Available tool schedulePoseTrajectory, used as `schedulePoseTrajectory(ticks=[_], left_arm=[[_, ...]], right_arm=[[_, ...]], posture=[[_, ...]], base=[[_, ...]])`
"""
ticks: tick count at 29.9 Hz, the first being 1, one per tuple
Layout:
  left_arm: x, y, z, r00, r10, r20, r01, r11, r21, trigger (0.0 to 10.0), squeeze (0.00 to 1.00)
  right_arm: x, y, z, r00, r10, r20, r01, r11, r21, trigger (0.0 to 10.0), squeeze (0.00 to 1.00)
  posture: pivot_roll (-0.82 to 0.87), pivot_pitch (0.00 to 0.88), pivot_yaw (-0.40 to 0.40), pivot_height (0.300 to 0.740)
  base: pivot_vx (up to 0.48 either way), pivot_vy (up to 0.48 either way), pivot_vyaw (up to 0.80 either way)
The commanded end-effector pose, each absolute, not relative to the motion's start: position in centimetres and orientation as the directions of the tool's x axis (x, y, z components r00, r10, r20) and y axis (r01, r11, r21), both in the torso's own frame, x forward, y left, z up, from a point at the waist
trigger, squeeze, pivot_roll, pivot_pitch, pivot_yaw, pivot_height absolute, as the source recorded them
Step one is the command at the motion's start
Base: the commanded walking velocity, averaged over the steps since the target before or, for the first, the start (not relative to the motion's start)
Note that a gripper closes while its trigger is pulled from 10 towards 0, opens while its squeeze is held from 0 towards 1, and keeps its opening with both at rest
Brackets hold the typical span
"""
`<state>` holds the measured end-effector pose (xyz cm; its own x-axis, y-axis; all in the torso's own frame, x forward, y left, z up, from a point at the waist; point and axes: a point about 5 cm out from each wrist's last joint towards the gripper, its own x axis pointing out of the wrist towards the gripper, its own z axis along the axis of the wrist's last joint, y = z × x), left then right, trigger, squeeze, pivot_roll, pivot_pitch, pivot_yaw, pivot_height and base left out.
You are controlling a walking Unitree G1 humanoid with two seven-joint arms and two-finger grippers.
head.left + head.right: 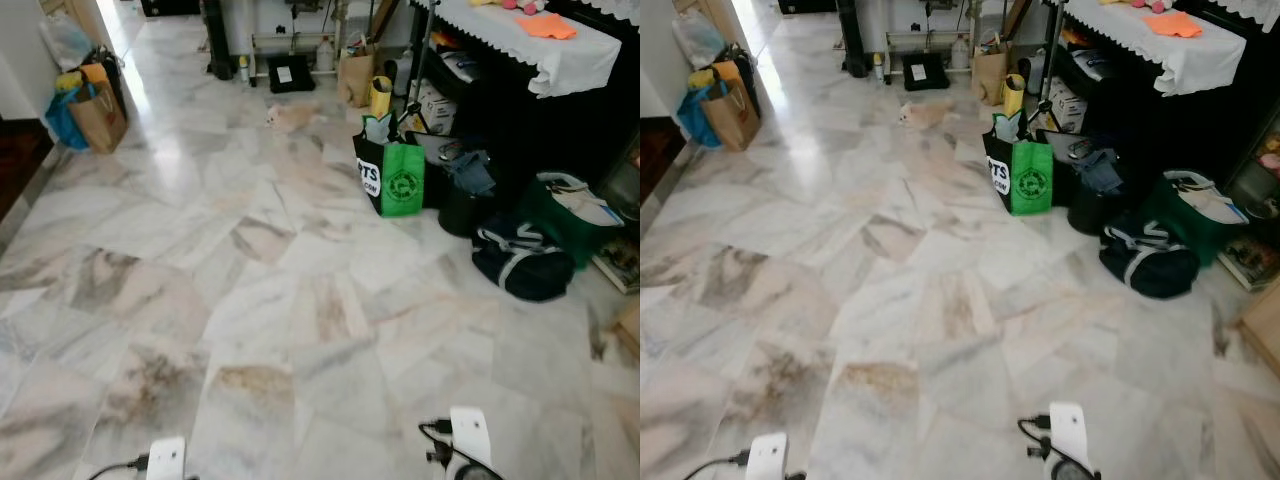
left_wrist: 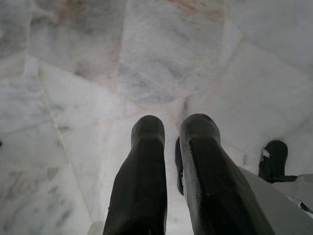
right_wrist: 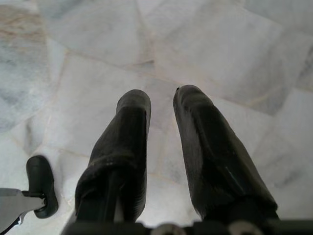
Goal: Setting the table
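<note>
I stand on a marble floor (image 1: 250, 280) in a room. A dark table or shelf with a white lace cloth (image 1: 540, 50) stands at the far right, and an orange cloth (image 1: 547, 25) lies on it. Both arms hang low, with the left wrist (image 1: 165, 458) and the right wrist (image 1: 470, 435) at the bottom edge of the eye views. My left gripper (image 2: 171, 122) points down at the floor, its fingers slightly apart and holding nothing. My right gripper (image 3: 161, 98) also hangs over bare tiles, fingers apart and empty.
A green shopping bag (image 1: 402, 180), a black duffel (image 1: 520, 262) and a dark green bag (image 1: 565, 215) crowd the floor along the right side. Paper and blue bags (image 1: 90, 110) stand by the far left wall. A small pale orange thing (image 1: 290, 117) lies on the floor further ahead.
</note>
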<state>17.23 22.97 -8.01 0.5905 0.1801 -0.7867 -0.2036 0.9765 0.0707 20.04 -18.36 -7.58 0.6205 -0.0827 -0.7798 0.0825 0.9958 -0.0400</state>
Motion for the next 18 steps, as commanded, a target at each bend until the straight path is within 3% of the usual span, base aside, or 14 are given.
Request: schedulePoseTrajectory(ticks=[1,10,18], left_arm=[[18.5,24.4,-7.2,0.596,0.186,-0.781,-0.274,0.962,0.02,10.0,0.0],[17.9,24.4,-7.4,0.587,0.193,-0.787,-0.274,0.961,0.031,10.0,0.0],[17.6,24.6,-7.4,0.592,0.183,-0.785,-0.198,0.977,0.078,10.0,0.0]], right_arm=[[20.5,-23.4,-6.4,0.63,-0.06,-0.775,0.211,0.973,0.095,10.0,0.0],[20.0,-23.5,-6.7,0.602,-0.073,-0.795,0.154,0.988,0.026,10.0,0.0],[19.4,-21.8,-7.3,0.589,-0.017,-0.808,0.097,0.994,0.049,10.0,0.0]], posture=[[-0.04,0.0,0.009,0.74],[-0.03,0.0,-0.012,0.74],[-0.02,0.0,0.017,0.74]], base=[[0.0,0.0,-0.74],[0.0,0.0,-0.74],[0.0,-0.06,-0.74]])
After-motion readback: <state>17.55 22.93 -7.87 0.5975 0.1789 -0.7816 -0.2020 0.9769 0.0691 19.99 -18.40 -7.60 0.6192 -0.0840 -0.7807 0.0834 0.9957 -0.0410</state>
